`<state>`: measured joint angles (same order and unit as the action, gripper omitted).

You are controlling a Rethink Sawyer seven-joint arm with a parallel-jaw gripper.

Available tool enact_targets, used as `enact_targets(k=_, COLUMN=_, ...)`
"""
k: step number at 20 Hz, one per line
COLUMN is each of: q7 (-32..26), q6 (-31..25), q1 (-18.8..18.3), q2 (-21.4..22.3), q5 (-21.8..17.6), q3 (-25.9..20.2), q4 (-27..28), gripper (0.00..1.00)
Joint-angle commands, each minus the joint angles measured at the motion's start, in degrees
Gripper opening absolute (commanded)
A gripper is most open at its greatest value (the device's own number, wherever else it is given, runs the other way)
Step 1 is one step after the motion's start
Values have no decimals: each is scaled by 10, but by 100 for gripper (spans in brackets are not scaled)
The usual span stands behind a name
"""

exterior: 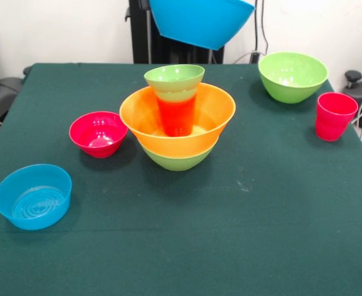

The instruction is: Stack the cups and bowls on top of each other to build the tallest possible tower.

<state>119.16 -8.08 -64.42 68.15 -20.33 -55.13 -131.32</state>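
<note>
The tower stands mid-table: a big green bowl at the bottom, the very wide orange bowl nested in it, and an orange cup upright inside. A pale yellow cup sits on that cup, and the small green bowl is on top. The big blue bowl hangs tilted in the air above and just behind the tower, cut off by the top edge. The gripper holding it is out of view above the top edge. Loose on the cloth are a small red bowl, a small blue bowl, a second big green bowl and a red cup.
The table wears a dark green cloth. The red cup stands close to its right edge, and the small blue bowl close to its left edge. Cables and dark equipment lie beyond the right edge.
</note>
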Motion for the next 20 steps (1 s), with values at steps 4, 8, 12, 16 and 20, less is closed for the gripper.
enact_targets(k=4, q7=201, q6=-110, q1=225, q2=14, q5=-146, q3=277, q4=46, gripper=0)
enact_targets(k=8, q7=161, q6=-35, q1=223, q2=-10, q5=-113, q3=319, q4=-5, gripper=0)
enact_targets(k=12, q7=137, q6=7, q1=204, q2=-17, q5=-100, q3=316, q4=-49, gripper=0)
enact_targets(k=16, q7=94, q6=-2, q1=146, q2=-23, q5=-73, q3=258, q4=-82, gripper=0)
enact_targets(k=20, q7=43, q6=-46, q1=82, q2=-33, q5=-39, q3=184, q4=-89, gripper=0)
